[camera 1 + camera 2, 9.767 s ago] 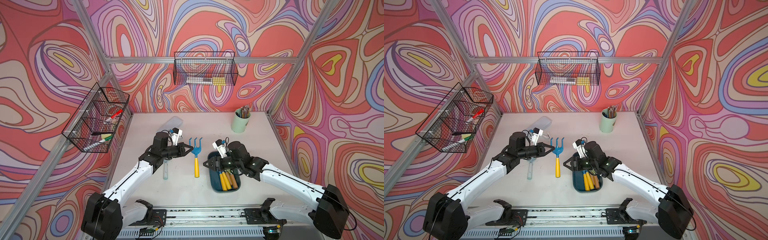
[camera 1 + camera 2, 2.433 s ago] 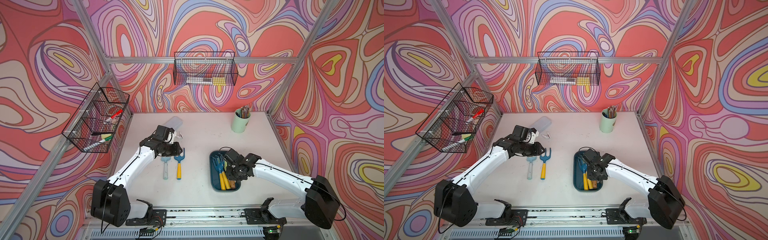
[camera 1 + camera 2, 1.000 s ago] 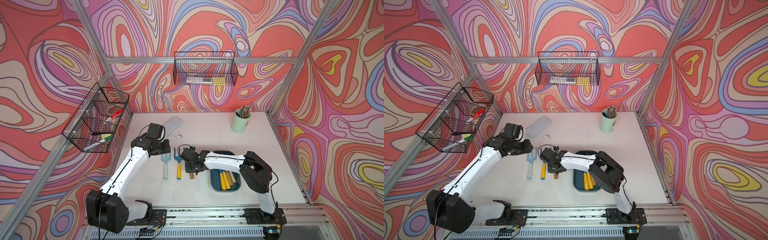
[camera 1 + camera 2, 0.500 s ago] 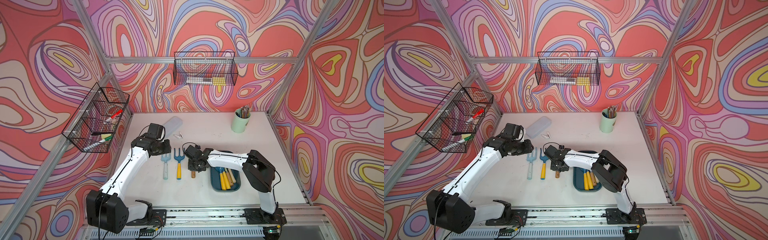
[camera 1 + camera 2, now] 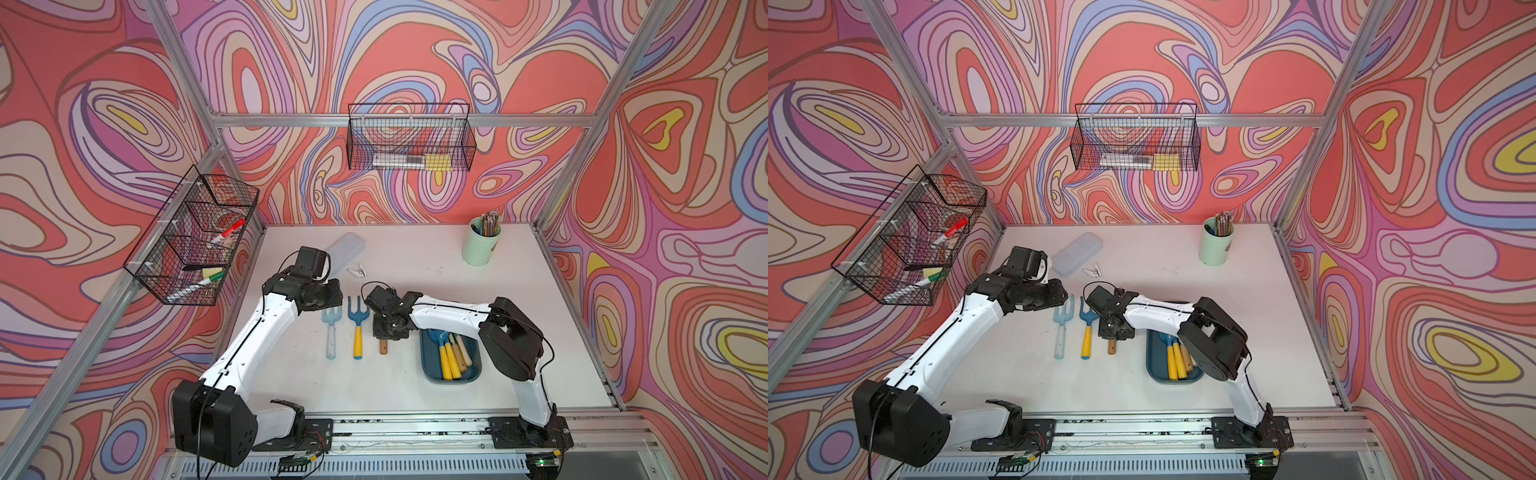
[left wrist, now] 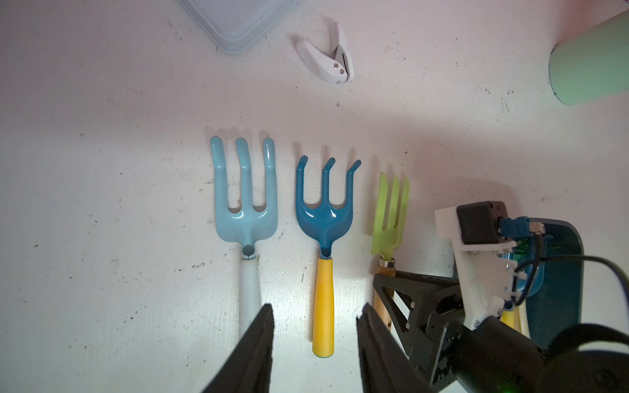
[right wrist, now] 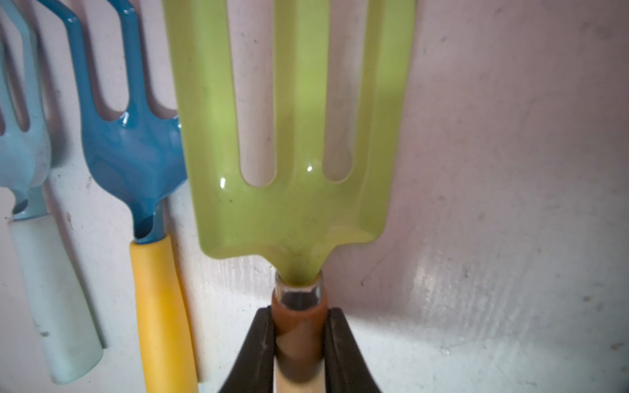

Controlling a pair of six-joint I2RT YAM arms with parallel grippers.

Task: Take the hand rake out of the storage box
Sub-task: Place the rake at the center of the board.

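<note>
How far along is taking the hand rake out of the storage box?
Done: the lime-green, wooden-handled hand rake is outside the dark teal plastic storage box, beside the pale-blue rake and the dark-blue, yellow-handled rake. In hand: the right gripper is shut on its handle. Left: empty.

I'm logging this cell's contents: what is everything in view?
Light blue rake: one, pale handle, on table.
Dark blue rake: one, yellow handle, beside it.
Green rake: one, wooden handle, in right gripper.
Storage box: one, dark teal, holds tools.
Case: one, pale, table's back.
Clip: one, white, near case.
Cup: one, mint, holds pencils.
Wire baskets: two, black, on walls.
Left gripper: one, black, open over rakes.
Right gripper: one, black, shut on green rake.
</note>
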